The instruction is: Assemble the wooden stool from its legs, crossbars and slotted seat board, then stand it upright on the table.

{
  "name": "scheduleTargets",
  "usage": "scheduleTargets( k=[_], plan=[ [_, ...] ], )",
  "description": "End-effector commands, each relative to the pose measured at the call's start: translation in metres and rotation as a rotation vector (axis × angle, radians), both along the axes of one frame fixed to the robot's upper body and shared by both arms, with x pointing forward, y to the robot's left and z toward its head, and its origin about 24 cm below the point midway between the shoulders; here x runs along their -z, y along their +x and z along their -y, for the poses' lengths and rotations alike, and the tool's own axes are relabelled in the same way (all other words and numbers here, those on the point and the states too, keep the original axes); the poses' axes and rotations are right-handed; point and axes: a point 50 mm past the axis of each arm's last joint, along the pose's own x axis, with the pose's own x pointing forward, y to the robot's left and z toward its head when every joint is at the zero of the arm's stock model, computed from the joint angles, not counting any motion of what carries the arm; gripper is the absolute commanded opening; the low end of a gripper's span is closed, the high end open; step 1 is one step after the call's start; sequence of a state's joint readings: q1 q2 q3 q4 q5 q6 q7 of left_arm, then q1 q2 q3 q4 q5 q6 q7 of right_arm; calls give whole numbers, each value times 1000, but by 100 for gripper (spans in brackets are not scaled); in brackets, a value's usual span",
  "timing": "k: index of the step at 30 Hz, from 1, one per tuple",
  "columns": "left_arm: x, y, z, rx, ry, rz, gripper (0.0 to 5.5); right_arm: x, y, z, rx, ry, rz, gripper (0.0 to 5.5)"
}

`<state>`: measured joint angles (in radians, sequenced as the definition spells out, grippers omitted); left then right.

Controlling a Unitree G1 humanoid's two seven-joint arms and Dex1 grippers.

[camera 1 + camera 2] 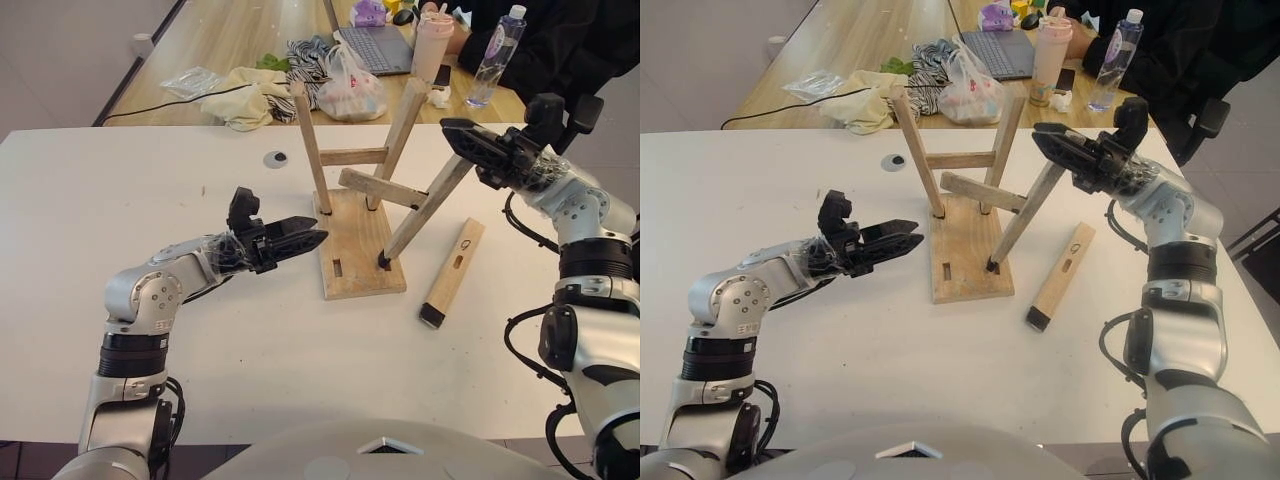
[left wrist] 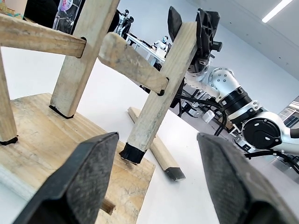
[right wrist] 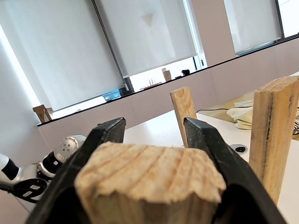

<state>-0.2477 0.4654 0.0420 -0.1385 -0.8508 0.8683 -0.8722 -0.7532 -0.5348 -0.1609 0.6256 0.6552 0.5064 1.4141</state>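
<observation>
Wooden stool: partly built, upside down near the middle of the table, in front of both arms.
Seat board: lies flat on the table with its slots facing up.
Done: two rear legs stand in the board, and a crossbar joins them.
In hand: a third leg leans at a steep tilt. Its dark foot is at the board's front right corner. Whether it sits in the slot cannot be told.
Second crossbar: plugged into the tilted leg and slanting toward the rear pair. The far end looks unseated.
Left to do: a fourth leg lies loose on the table just right of the board. One open slot shows near the front left. Flipping the stool upright is not yet done.
Estimate: about halfway.
Right claw: raised, clenched on the top end of the tilted leg. The arm is bent and reaches in from the right.
Left claw: released, fingers apart with nothing between them. It is held well above the table just left of the board and points at it, with the forearm roughly level.
</observation>
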Motion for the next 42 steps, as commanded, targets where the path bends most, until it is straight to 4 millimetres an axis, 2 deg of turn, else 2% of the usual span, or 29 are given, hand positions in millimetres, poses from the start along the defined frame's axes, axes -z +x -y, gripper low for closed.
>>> scheduleTargets(
  k=[1, 3, 8, 12, 18, 21, 31, 42],
  plan=[
    [11, -2, 3, 20, 82, -28, 306, 10, 2, -1, -41, -216, -51, 206],
    [18, -3, 6, 29, 125, -36, 306, 5, 4, 0, -67, -257, -42, 206],
    [49, -3, 23, 87, 333, -24, 306, -6, 6, 0, -118, -308, -21, 206],
    [51, 7, 38, 66, 284, -39, 306, -10, 7, 0, -145, -323, -13, 206],
    [80, 2, 39, 125, 460, -99, 220, -19, 6, 1, -168, -360, 7, 206],
    [84, 4, 39, 115, 479, -105, 184, -25, 6, 2, -171, -376, 20, 206],
    [90, 6, 37, 95, 485, -103, 12, -41, 8, -1, -189, -397, 49, 205],
    [96, 5, 38, 81, 486, -105, 0, -47, 8, 1, -192, -410, 47, 205]
  ],
)
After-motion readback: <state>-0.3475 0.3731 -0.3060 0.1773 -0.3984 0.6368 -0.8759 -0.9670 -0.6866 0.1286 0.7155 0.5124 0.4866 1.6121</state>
